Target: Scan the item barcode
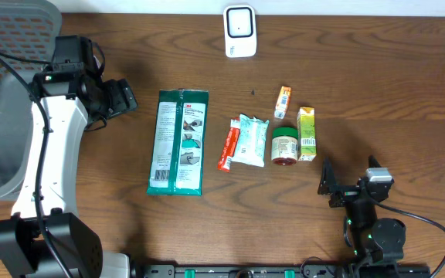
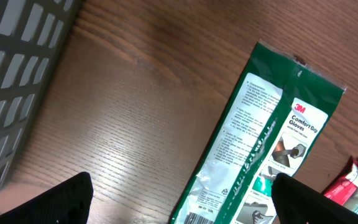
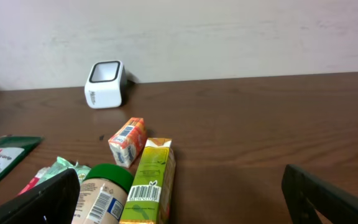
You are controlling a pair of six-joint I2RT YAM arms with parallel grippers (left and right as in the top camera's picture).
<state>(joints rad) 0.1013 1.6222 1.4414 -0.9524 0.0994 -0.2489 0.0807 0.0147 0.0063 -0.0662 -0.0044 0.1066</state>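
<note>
The white barcode scanner (image 1: 239,31) stands at the table's far edge, also in the right wrist view (image 3: 105,84). Several items lie mid-table: a green glove packet (image 1: 178,141) (image 2: 260,143), a red sachet (image 1: 227,147), a teal wipes packet (image 1: 251,140), a green-lidded jar (image 1: 285,145) (image 3: 101,193), a yellow-green carton (image 1: 306,133) (image 3: 149,183) with its barcode facing up, and a small orange carton (image 1: 283,102) (image 3: 127,142). My left gripper (image 1: 122,99) (image 2: 182,205) hangs open, left of the glove packet. Below the carton my right gripper (image 1: 327,181) (image 3: 182,199) is open and holds nothing.
A grey mesh basket (image 1: 6,100) (image 2: 11,81) stands off the table's left side, beside the left arm. A pale wall rises behind the scanner. Bare wood shows on the table's right part and between the glove packet and the basket.
</note>
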